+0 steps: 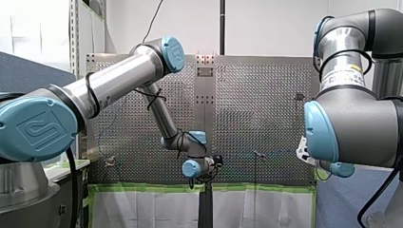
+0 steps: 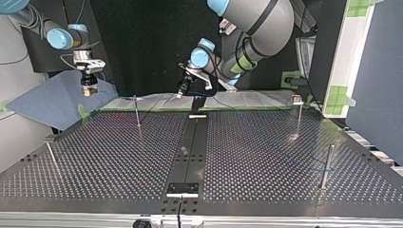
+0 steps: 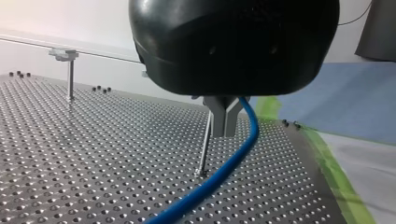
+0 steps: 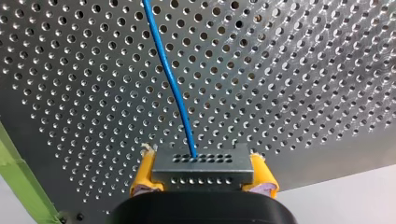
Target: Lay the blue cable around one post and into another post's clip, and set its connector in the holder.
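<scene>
Top view, from its left: the connector (image 2: 89,90) is gripped between the yellow pads (image 4: 142,175) of the right arm's jaws, in the air near the far edge of the bench (image 2: 109,156). Toward the middle, the left arm's jaws are closed on the blue cable (image 3: 224,172), just beside a thin post (image 3: 204,144). Routing is judged to be in hand, with no post yet rounded. Next, the cable should be swept around that post, with slack kept.

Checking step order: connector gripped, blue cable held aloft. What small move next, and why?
Probably my left gripper swings the blue cable around the post beside it: the cable merely passes it, and my right gripper holds the connector.
</scene>
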